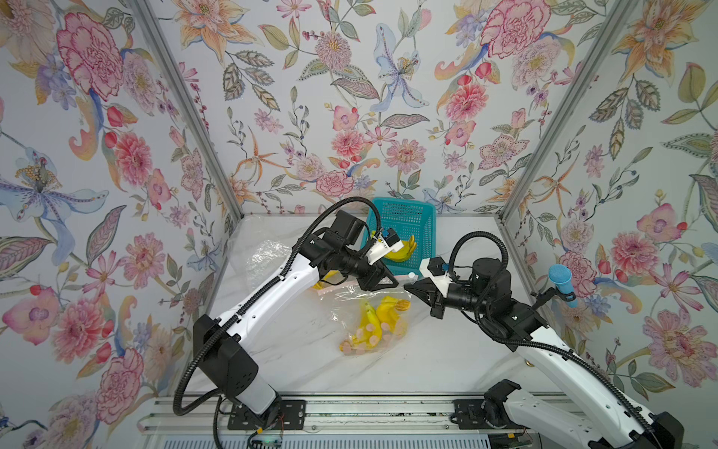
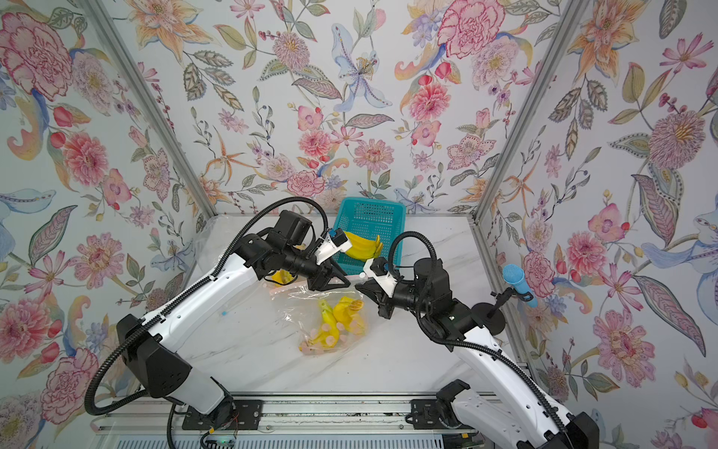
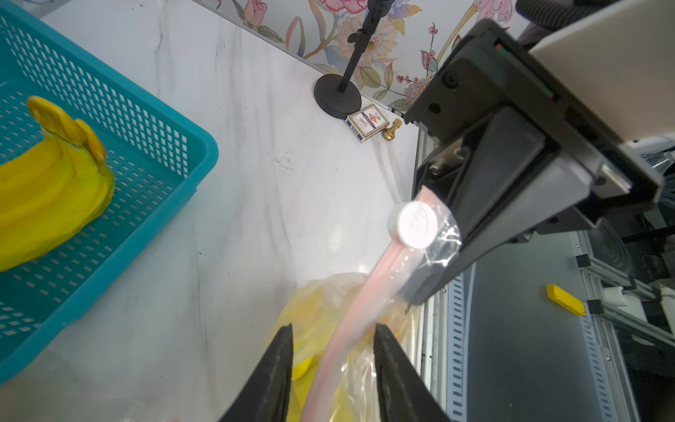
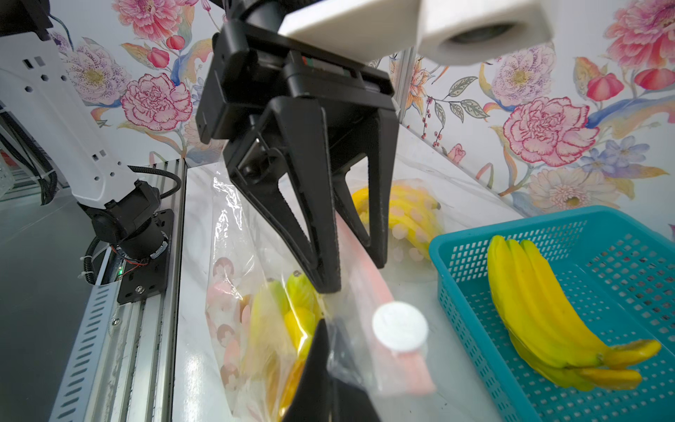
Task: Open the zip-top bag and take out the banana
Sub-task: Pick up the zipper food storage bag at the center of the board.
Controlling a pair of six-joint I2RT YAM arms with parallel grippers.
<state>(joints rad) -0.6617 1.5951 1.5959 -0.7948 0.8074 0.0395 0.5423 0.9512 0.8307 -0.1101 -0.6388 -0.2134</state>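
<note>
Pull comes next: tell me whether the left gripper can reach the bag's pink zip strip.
Probably yes: the left gripper straddles the pink zip strip with open jaws, nothing between, while the right gripper pinches the zip-top bag.

My left gripper [image 3: 333, 330] black, zip-top bag [image 1: 342, 301] clear with pale pink dots, zip strip [image 3: 352, 307] pink, slider [image 3: 416, 224] white, banana [image 1: 370, 317] inside yellow, basket [image 1: 406, 221] teal mesh, table [image 1: 408, 361] white marble veined grey, walls [image 1: 349, 97] floral in pinks and blues

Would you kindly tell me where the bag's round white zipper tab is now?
In a top view, the white tab sits mid-table, near the teal basket, just beside the right hand gripping the bag.
</note>
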